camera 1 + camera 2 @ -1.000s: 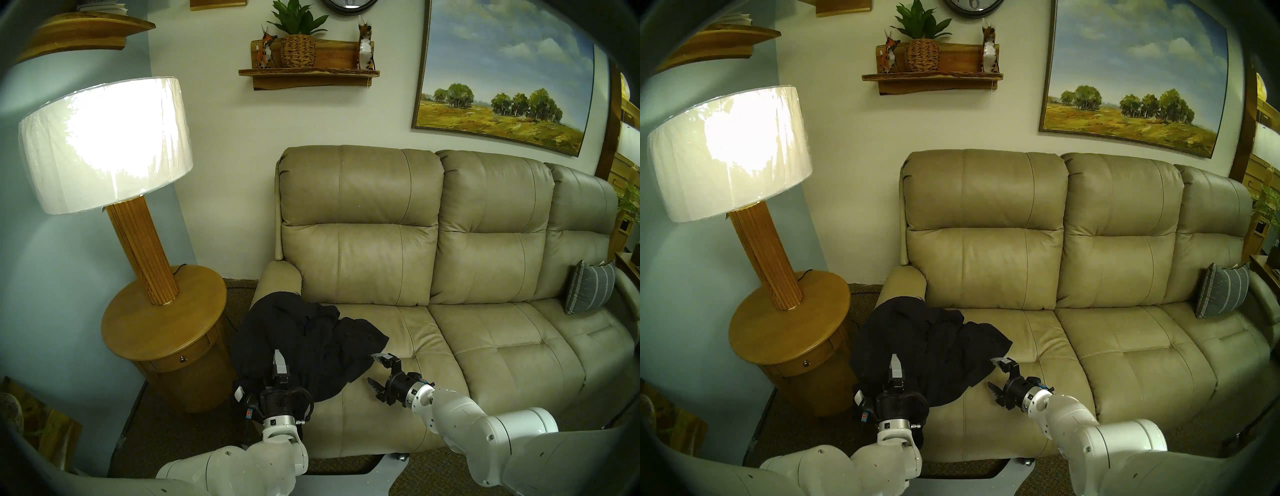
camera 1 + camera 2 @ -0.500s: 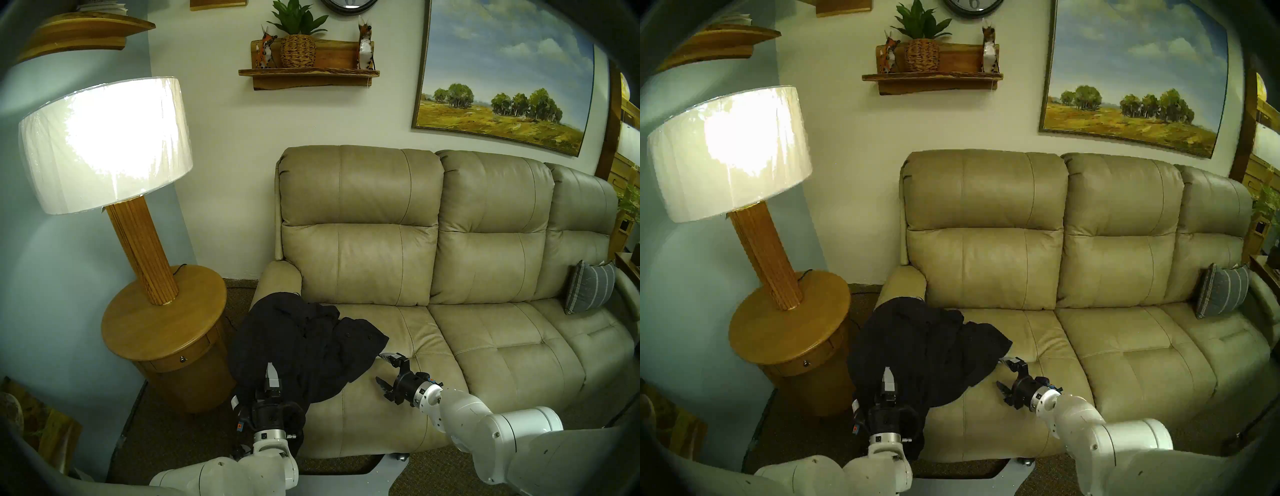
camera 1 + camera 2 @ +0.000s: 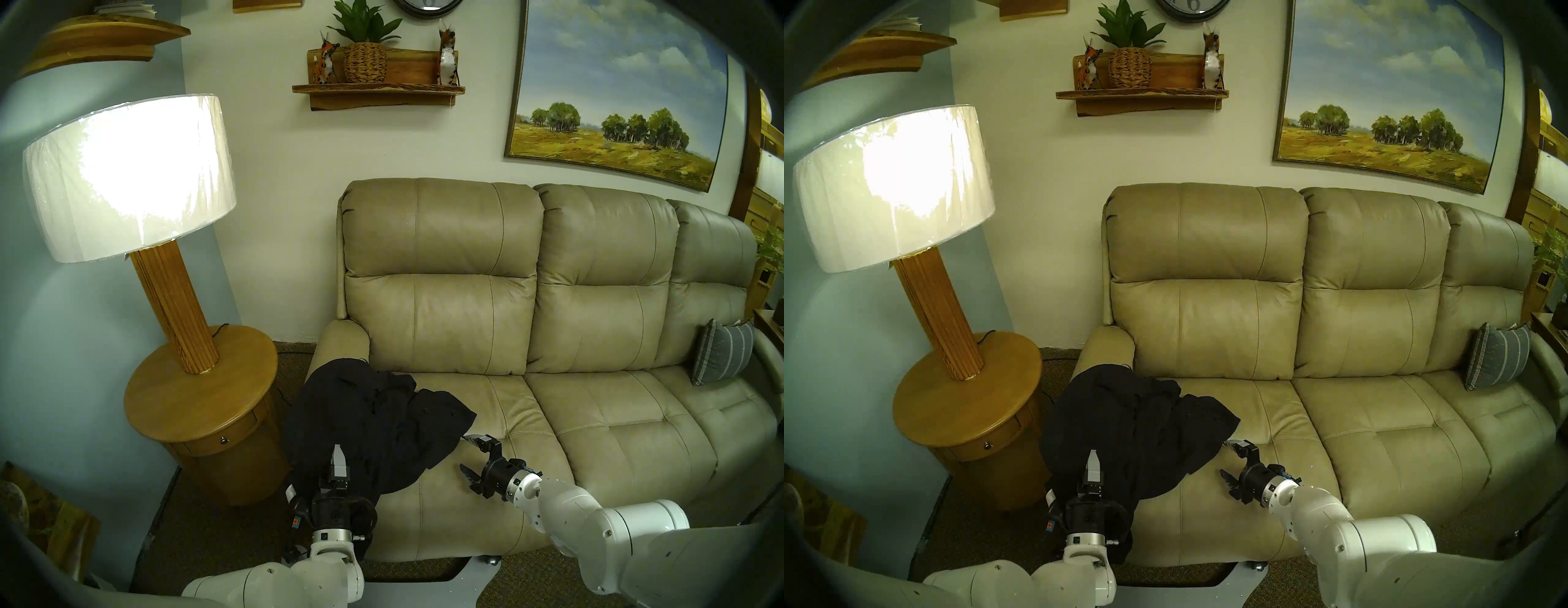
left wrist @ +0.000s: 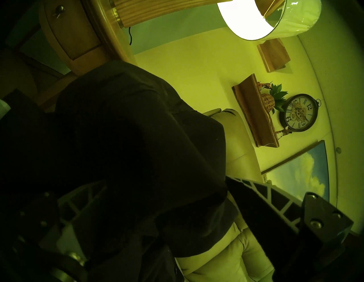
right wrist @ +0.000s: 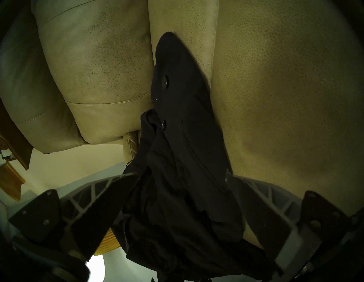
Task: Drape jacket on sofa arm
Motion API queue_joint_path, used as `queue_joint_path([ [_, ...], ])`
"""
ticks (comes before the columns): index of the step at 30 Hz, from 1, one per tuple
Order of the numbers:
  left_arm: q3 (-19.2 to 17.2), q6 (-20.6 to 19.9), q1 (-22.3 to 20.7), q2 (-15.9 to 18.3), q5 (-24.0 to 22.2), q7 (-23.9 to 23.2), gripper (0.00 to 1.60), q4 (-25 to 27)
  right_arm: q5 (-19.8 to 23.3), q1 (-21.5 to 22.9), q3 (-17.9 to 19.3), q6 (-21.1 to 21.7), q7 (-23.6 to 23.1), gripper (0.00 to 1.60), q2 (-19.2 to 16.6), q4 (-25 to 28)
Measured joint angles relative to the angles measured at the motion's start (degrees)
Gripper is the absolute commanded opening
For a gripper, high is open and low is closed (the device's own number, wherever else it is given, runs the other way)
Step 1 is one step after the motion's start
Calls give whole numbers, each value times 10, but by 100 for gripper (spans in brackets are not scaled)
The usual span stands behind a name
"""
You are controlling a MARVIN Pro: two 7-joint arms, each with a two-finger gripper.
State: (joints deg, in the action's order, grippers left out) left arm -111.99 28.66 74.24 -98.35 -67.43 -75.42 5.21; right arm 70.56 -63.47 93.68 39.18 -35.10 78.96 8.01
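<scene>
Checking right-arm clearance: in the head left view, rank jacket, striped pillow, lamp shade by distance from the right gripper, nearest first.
From the right gripper:
1. jacket, right beside its open fingers, on the left seat and sofa arm.
2. striped pillow, far right end of the sofa.
3. lamp shade, high up on the left.

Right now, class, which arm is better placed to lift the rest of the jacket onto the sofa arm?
Probably the right: its open right gripper is just short of the jacket edge spilling over the seat. The left gripper is at the part already over the sofa arm.
</scene>
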Motion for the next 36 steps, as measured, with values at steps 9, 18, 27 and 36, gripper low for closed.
queue_joint_path([
  [9, 14, -2, 8, 4, 17, -11, 160, 1, 0, -2, 6, 3, -1, 160, -4, -1],
  [18, 3, -28, 32, 17, 15, -14, 160, 1, 0, -3, 11, 3, 1, 160, -13, -3],
  [27, -17, -92, 47, 23, -2, -15, 160, 1, 0, -4, 13, 3, 3, 160, -8, -6],
  [36, -30, -153, 57, 27, -12, -17, 160, 1, 0, -6, 15, 3, 5, 160, -4, -9],
])
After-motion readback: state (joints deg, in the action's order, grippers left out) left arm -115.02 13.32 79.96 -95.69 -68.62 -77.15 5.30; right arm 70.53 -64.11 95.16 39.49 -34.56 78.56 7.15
